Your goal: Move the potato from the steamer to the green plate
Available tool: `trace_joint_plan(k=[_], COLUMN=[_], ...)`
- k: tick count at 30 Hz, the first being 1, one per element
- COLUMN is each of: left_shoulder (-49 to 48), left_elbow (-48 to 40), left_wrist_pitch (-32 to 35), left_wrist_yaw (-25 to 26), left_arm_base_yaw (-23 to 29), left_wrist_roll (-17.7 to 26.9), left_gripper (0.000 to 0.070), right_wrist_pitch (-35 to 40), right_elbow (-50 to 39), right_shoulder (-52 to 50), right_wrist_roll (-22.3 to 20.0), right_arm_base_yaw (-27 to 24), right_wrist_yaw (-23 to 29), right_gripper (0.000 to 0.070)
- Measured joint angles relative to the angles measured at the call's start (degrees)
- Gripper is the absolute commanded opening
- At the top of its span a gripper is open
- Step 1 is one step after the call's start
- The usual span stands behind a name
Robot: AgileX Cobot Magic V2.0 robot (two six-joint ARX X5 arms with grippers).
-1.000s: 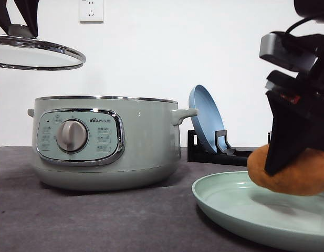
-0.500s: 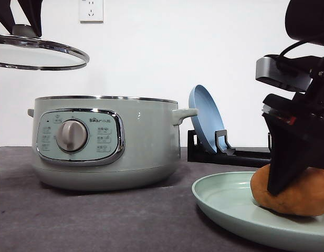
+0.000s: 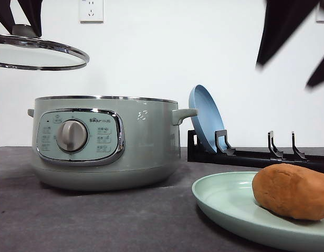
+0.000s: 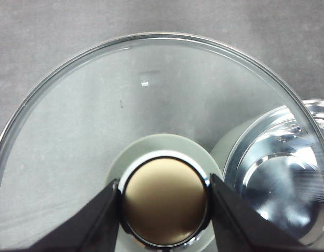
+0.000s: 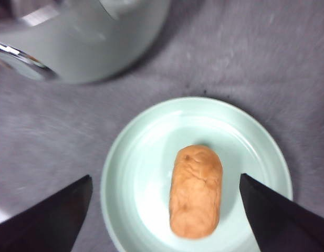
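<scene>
Potato (image 3: 292,190) is seen lying on its side in the green plate (image 3: 219,195), loose and untouched, so the transfer is judged done. The right tool (image 5: 164,210) is spread wide and empty, high above the plate, with its fingers well clear on either side of the potato. The left tool (image 4: 164,202) is clamped on the knob of the glass lid (image 3: 38,51), which is held in the air above and to the left of the open steamer (image 3: 104,142).

Trouble could come from the lid: a slip at the knob would drop glass onto the steamer rim or the desk (image 3: 98,220). The potato could also be rolled off if the plate were knocked.

The plate's right edge is cut off in the front view. The steamer's inside is glimpsed only partly, through the lid.
</scene>
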Motion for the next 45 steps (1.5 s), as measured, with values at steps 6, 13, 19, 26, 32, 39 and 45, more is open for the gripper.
trace_joint_plan(k=[6, 13, 19, 26, 32, 39, 45], left_shoulder=[0.0, 0.0, 0.0, 0.0, 0.0, 0.0, 0.0], left_elbow=[0.0, 0.0, 0.0, 0.0, 0.0, 0.0, 0.0], left_wrist_pitch=[-0.2, -0.4, -0.8, -1.6, -2.0, -2.5, -2.6], left_wrist_yaw=[0.0, 0.2, 0.2, 0.2, 0.2, 0.2, 0.6], left_arm_base_yaw=[-0.1, -0.4, -0.6, -2.5, -6.4, -14.3, -20.5], left_wrist_roll=[0.0, -0.3, -0.4, -0.9, -1.3, -1.3, -1.3], left_gripper=[0.0, 0.0, 0.0, 0.0, 0.0, 0.0, 0.0], right_wrist_pitch=[-11.4, -16.6, -17.5, -17.5, -17.5, -16.2, -15.5], right_elbow=[10.0, 16.2, 16.3, 16.3, 16.3, 16.3, 16.3], right_shoulder=[-6.9, -14.8, -21.3, -22.8, -22.7, -22.7, -22.7], right_wrist_roll=[0.0, 0.0, 0.0, 0.0, 0.0, 0.0, -0.1], right_arm_base_yaw=[0.0, 0.0, 0.0, 0.0, 0.0, 0.0, 0.0], right_wrist_yaw=[0.0, 0.0, 0.2, 0.2, 0.2, 0.2, 0.1], right_gripper=[0.0691, 0.0691, 0.0691, 0.069, 0.069, 0.069, 0.0691])
